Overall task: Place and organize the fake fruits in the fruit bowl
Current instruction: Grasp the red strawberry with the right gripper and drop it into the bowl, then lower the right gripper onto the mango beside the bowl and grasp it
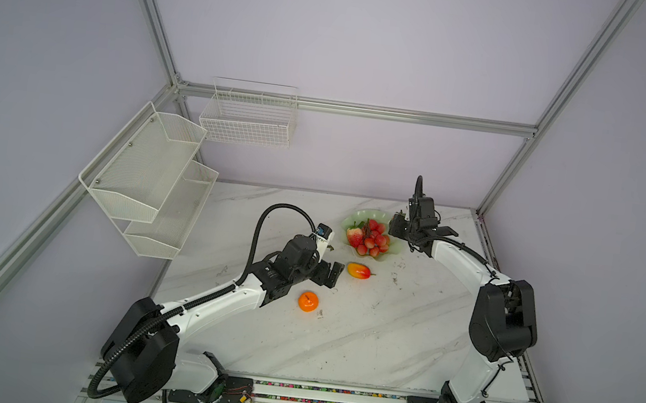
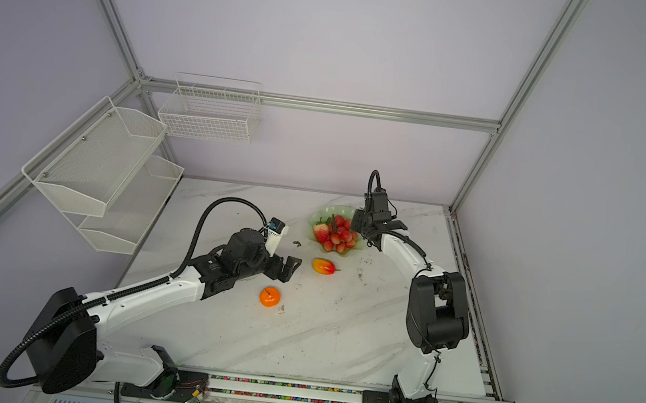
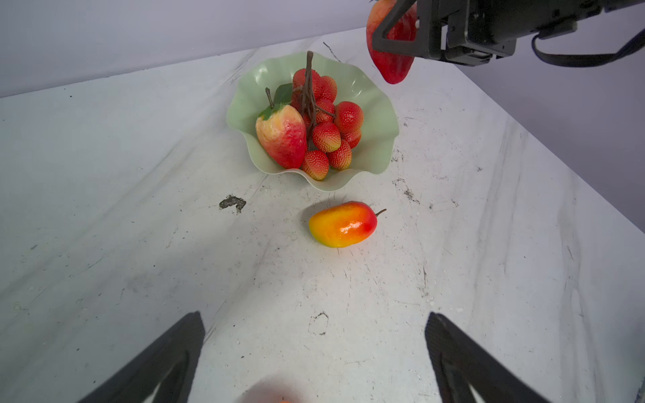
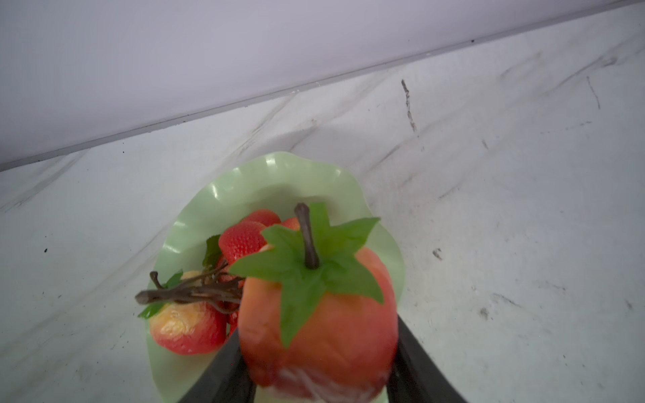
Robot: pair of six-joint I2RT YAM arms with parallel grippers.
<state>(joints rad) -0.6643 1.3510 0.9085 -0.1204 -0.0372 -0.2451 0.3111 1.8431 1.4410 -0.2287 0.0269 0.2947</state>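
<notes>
Spanning both top views, the marbled counter (image 1: 379, 343) carries the pale green fruit bowl (image 3: 380, 139) toward its 12 o'clock edge.

The right tool (image 1: 397, 225) hangs at the bowl's 2 o'clock rim. Its jaws are pressed in on a strawberry (image 4: 321, 324), one finger on each flank, with the leafy cap pointing up toward the wrist camera. That fruit is raised clear of the counter, over the bowl's rim.

The left tool (image 1: 331, 274) hovers high at 9 o'clock of the mango, its jaws spread wide and touching nothing.

Inside the bowl the berry cluster (image 3: 328, 132) fills the middle, its brown stem sticking up. A second strawberry (image 3: 282, 137) leans against the cluster.

The mango (image 3: 343, 224) lies on the counter just beside the bowl, at its 6 o'clock. The orange (image 1: 308, 301) sits apart at 7 o'clock of the mango, close beside the left arm's wrist.
</notes>
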